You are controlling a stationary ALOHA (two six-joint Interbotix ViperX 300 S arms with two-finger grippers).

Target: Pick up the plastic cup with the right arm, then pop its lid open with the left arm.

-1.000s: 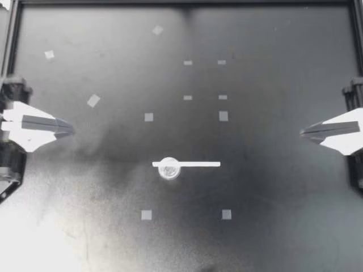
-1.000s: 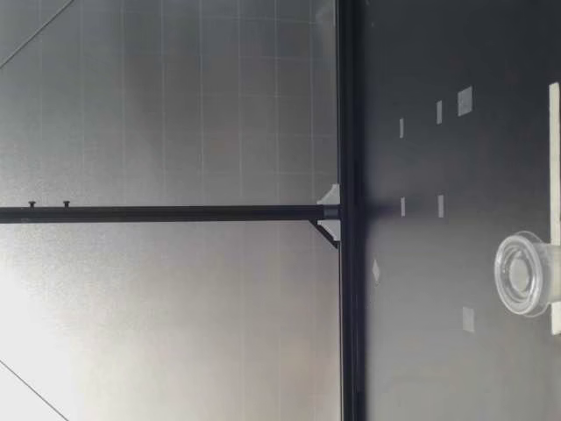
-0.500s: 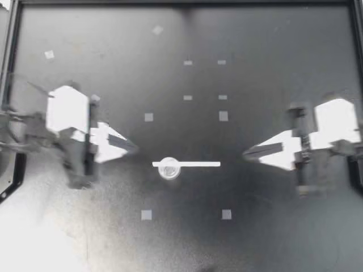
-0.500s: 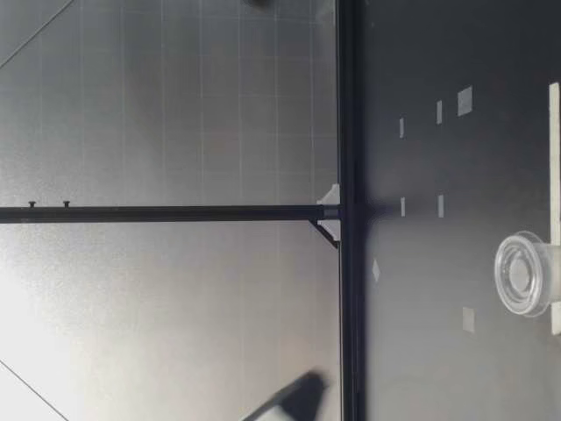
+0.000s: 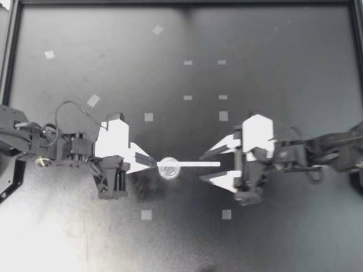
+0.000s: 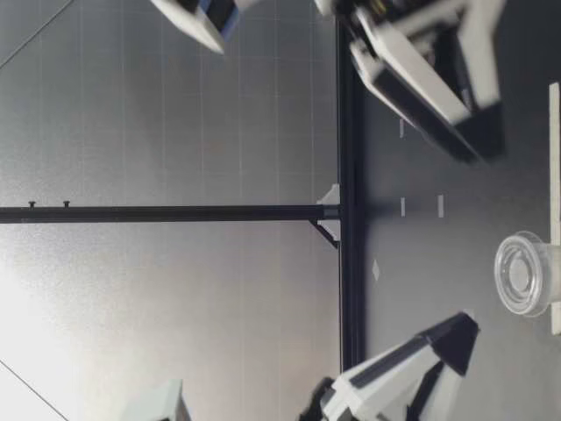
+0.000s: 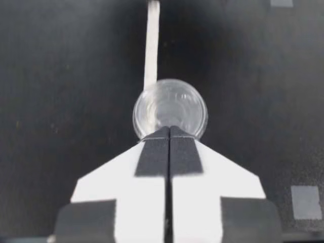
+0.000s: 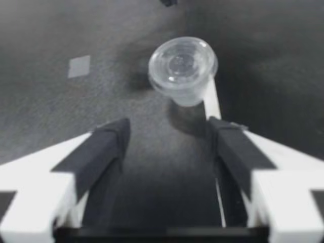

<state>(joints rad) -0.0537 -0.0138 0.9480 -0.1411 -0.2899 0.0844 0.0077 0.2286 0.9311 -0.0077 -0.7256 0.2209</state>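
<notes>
Found left hand (image 5: 152, 161) pressed together, w/ tip just beside small clear round plastic cup (image 5: 169, 168). Noted right hand (image 5: 203, 167) apart, astride thin white tape strip (image 5: 195, 164).

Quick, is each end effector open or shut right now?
Left end effector: shut, holding nothing, near the clear cup.
Right end effector: open, holding nothing.

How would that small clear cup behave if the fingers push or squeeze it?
The clear cup looks thin-walled and empty, so probably light; a nudge from the shut left fingers would likely slide or tip it. Its smooth tapered sides may slip or buckle under a hard squeeze.
</notes>
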